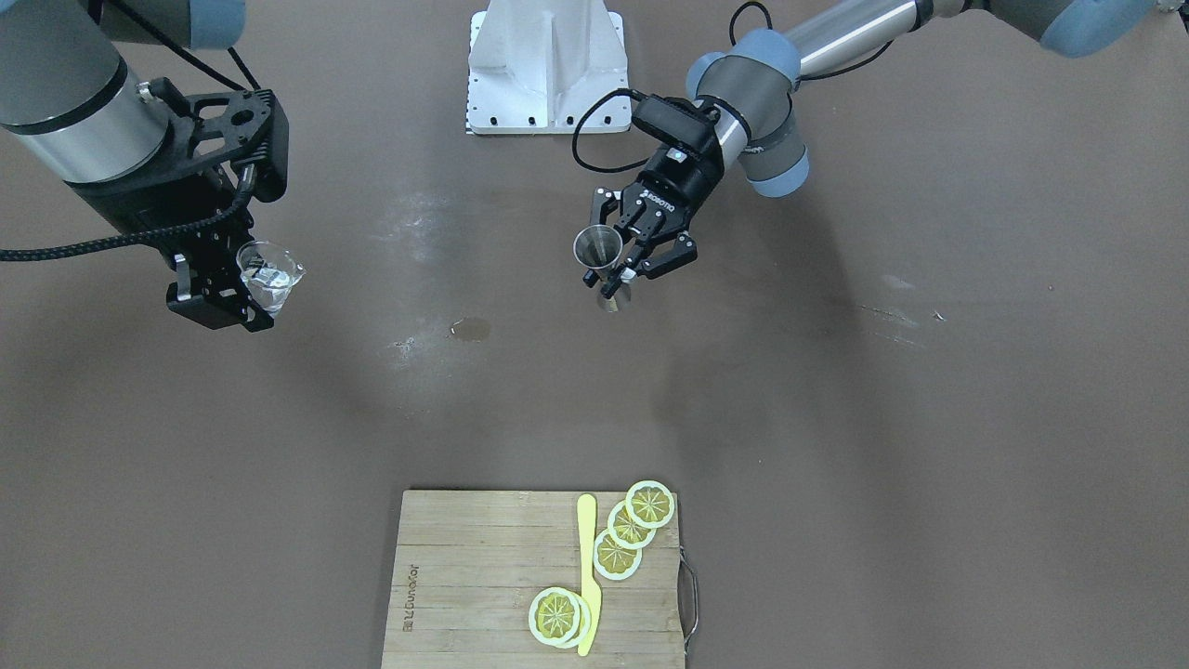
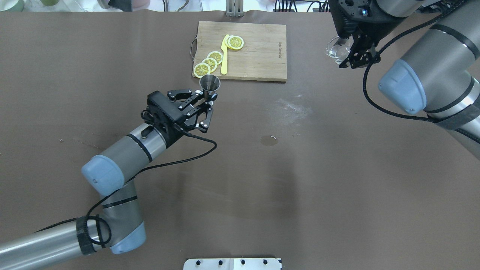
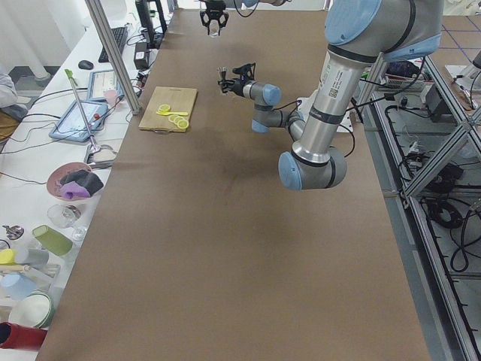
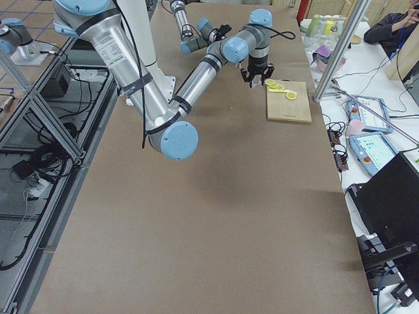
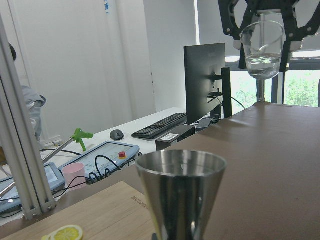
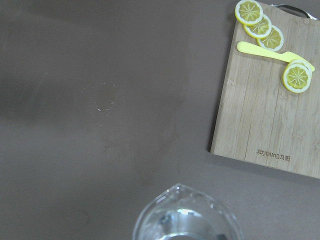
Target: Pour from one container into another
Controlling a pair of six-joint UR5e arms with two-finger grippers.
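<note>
My left gripper [image 1: 620, 269] is shut on the waist of a steel jigger [image 1: 598, 247], which it holds upright above the brown table; the overhead view shows the same jigger [image 2: 210, 83] and gripper [image 2: 205, 103] just short of the cutting board. The jigger's mouth [image 5: 181, 167] fills the bottom of the left wrist view. My right gripper [image 1: 243, 293] is shut on a clear glass pitcher [image 1: 270, 273] with a little water, held high and apart from the jigger, far to the overhead view's right [image 2: 336, 48]. The pitcher's spouted rim [image 6: 186, 216] shows in the right wrist view.
A wooden cutting board [image 2: 262, 52] with several lemon slices [image 2: 210, 62] and a yellow knife [image 2: 224, 56] lies at the far edge. A small wet spot [image 2: 269, 140] marks the table middle. The robot base [image 1: 546, 65] stands at the near side.
</note>
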